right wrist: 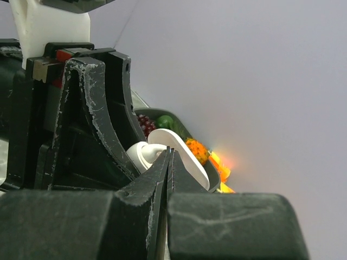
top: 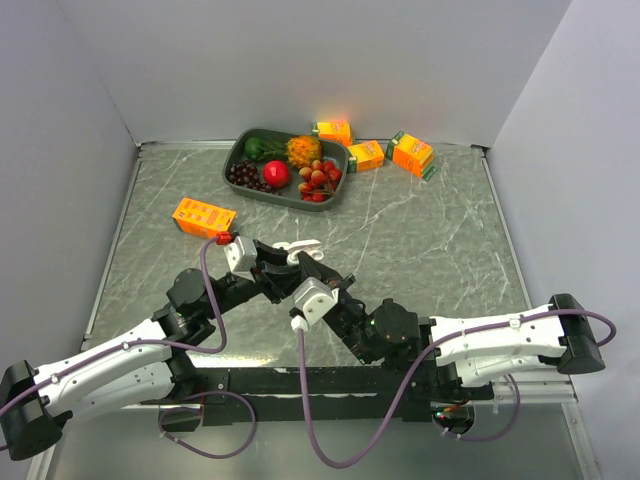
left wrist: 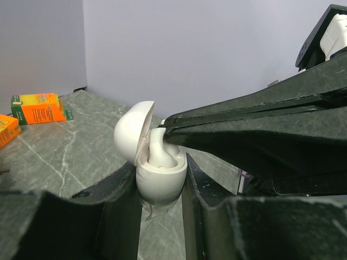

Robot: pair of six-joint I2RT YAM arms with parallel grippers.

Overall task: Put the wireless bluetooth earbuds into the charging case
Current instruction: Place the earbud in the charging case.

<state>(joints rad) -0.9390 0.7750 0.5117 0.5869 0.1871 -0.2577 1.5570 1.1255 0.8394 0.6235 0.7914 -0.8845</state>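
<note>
You are clamping the charging case (left wrist: 161, 181) in the left gripper (left wrist: 160, 189), with its lid (left wrist: 132, 130) hinged back. Your left wrist view is giving you what the overhead cannot: one earbud (left wrist: 157, 154) is standing in the case's well. The right gripper (left wrist: 167, 127), jaws pressed together, is pinching the stem top just above the case. The right wrist view is confirming that tight seam. From above, the case is showing only as a white sliver (the earbud is too small to tell). A fruit tray (top: 238, 152) and orange cartons (top: 204, 216) are lying well beyond the case.
</note>
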